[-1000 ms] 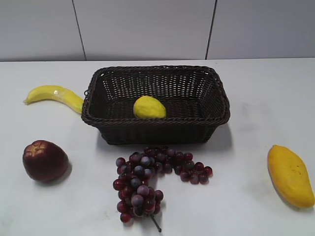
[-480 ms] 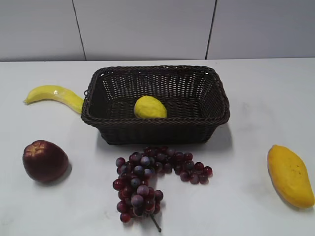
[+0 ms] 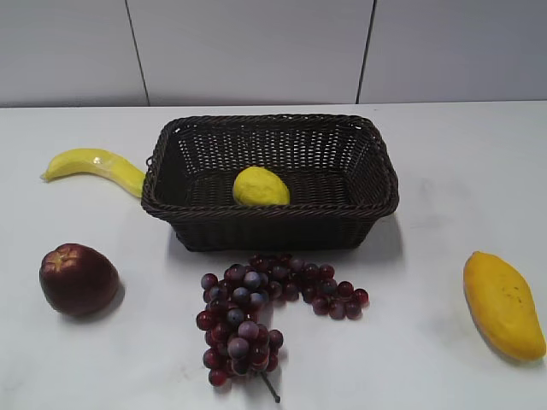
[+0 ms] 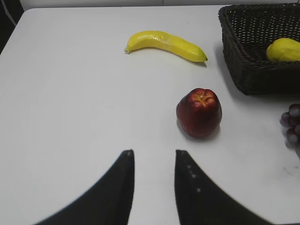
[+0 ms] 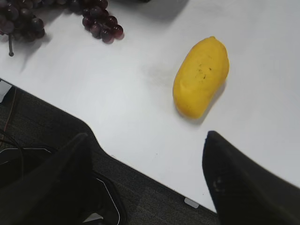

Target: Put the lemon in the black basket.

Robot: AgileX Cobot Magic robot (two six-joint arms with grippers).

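woven wicker black basket (image 3: 270,220), matte lemon (image 3: 261,186)

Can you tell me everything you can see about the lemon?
The lemon is small, bright yellow and oval, with matte, slightly bumpy-looking skin and a narrower end pointing right. It lies inside the black basket, on the basket's floor near the middle, a little toward the front wall. Nothing holds it: no gripper is near it. From the left wrist view only part of it shows, peeking over the woven rim.
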